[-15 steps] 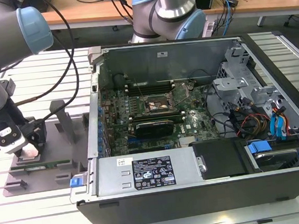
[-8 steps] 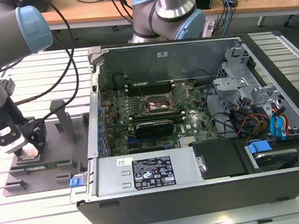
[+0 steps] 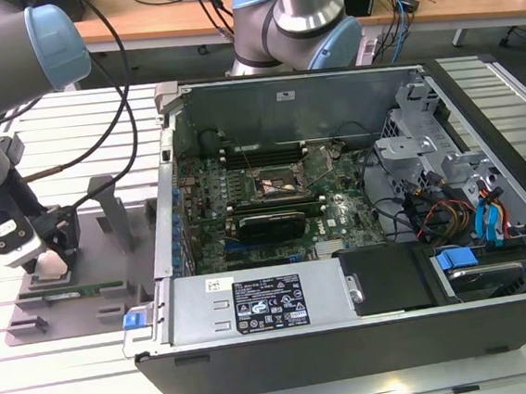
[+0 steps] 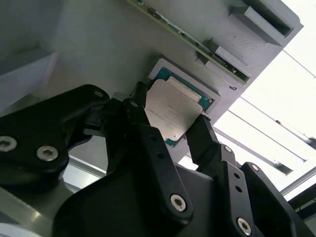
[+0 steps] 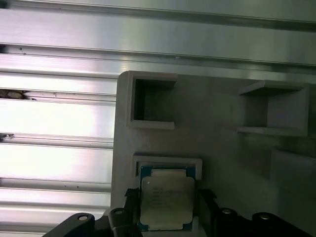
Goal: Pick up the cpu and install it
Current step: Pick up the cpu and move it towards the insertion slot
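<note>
The tool (image 3: 51, 262) is set low over a grey holder plate (image 3: 102, 268) at the exterior view's left, on the slatted metal counter (image 3: 85, 382). In the second wrist view the cpu (image 4: 173, 111) is seen lying flat, shiny side up, in a shallow framed recess of that plate, directly between the tool's black fingers (image 4: 200, 136). The tool is drawn in narrow: one finger is laid against each of two opposite edges of the chip and no gap can be made out, so the chip is judged to be gripped, though not lifted from its recess. In the first wrist view the cpu (image 5: 165, 200) is shown with the recess rim just beside its far edge.

The chip is slightly oblong, its long axis set across the line from finger to finger; only its two free edges matter, and these are taken by the fingers.

The socket (image 3: 280, 184) lies well apart, toward the exterior view's right, inside the open computer case (image 3: 348, 305). Between the two stand the plate's upright posts (image 3: 105, 205) and the case's side wall (image 3: 168, 215). A memory stick (image 3: 76, 291) is lodged in the plate near the tool. Open room is found above the plate.
</note>
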Tool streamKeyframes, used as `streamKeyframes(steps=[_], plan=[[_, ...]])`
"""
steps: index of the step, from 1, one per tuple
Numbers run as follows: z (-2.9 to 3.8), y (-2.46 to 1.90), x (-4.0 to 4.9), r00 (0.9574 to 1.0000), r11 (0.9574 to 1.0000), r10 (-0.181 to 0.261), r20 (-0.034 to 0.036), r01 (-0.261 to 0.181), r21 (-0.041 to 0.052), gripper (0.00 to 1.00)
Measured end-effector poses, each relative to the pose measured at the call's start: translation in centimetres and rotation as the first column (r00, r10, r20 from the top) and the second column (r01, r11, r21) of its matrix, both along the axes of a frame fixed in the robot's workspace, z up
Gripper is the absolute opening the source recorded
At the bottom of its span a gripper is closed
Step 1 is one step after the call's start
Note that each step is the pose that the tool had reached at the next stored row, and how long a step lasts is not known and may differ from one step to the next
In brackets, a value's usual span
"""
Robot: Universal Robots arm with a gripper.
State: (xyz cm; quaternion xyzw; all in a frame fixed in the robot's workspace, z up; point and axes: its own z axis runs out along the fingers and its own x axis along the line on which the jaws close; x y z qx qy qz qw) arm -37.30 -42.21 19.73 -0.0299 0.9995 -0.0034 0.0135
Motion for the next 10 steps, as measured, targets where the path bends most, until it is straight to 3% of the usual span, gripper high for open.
streamKeyframes(steps=[3, 4, 10], plan=[[-0.01, 0.0, 0.0, 1.0, 1.0, 0.0, 0.0001, 0.0, 0.0, 0.59], [-0.01, 0.0, 0.0, 1.0, 1.0, 0.0, 0.0, 0.0, 0.0, 0.65], [-0.16, 0.04, 0.0, 1.0, 1.0, 0.0, 0.0001, 0.0, 0.0001, 0.65]])
